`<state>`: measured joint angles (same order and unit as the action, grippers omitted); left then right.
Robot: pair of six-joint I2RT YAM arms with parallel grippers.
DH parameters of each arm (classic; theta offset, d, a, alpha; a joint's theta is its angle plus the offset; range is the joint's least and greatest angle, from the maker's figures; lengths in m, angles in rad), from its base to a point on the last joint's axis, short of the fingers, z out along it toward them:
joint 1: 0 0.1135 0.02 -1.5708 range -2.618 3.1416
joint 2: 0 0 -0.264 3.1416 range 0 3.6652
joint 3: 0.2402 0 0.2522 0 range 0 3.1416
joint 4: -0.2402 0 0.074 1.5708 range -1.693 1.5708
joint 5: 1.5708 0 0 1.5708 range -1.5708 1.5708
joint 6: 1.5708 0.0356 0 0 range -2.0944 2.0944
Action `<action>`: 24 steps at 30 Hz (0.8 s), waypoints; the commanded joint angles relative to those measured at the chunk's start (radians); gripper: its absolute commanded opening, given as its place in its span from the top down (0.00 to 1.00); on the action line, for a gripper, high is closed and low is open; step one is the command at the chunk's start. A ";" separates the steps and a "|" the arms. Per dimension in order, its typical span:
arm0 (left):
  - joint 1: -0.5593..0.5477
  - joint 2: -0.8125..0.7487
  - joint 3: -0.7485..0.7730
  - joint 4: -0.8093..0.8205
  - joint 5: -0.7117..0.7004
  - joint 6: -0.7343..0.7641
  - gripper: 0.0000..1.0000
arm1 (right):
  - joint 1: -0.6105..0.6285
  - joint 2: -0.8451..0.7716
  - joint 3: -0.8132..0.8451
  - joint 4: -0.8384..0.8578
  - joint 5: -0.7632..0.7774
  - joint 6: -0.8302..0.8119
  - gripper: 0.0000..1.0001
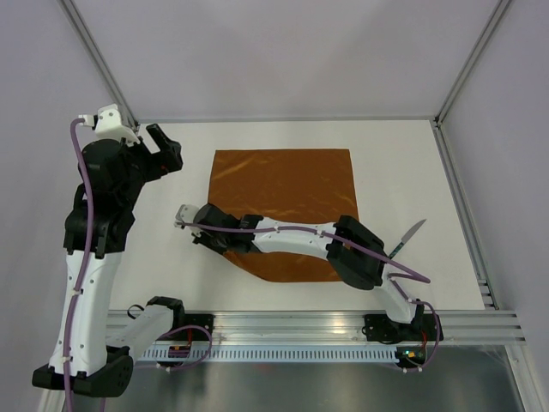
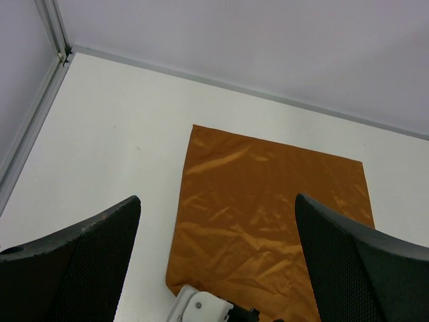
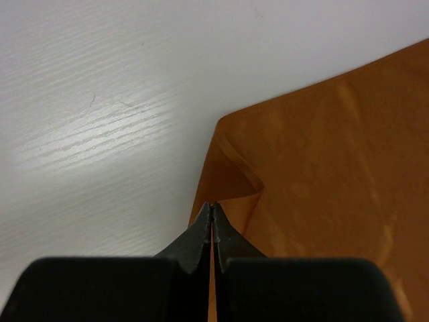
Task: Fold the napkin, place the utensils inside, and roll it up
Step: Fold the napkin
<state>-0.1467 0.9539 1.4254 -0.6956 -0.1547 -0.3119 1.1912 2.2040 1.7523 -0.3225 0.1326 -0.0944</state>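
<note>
Right wrist — shiny rust-orange napkin (image 3: 322, 168), soft creases

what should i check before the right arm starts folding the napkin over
1. right gripper shut on the napkin at its near left corner: ok
2. how much cloth sits in that pinch: cannot tell
3. left gripper open and off the cloth: ok
4. knife clear of the napkin, on the table to its right: ok
5. far half of the napkin lying flat: ok
</note>
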 commanded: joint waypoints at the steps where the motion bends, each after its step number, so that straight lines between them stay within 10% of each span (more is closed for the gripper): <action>1: 0.002 -0.001 -0.014 0.027 0.012 0.014 0.00 | -0.025 -0.098 -0.011 -0.033 0.022 -0.007 1.00; 24: 0.002 -0.014 -0.100 0.076 0.058 -0.035 0.00 | -0.306 -0.191 -0.158 0.022 0.048 -0.067 1.00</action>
<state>-0.1467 0.9508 1.3407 -0.6693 -0.1287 -0.3134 0.9184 2.0903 1.6119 -0.3107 0.1352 -0.1310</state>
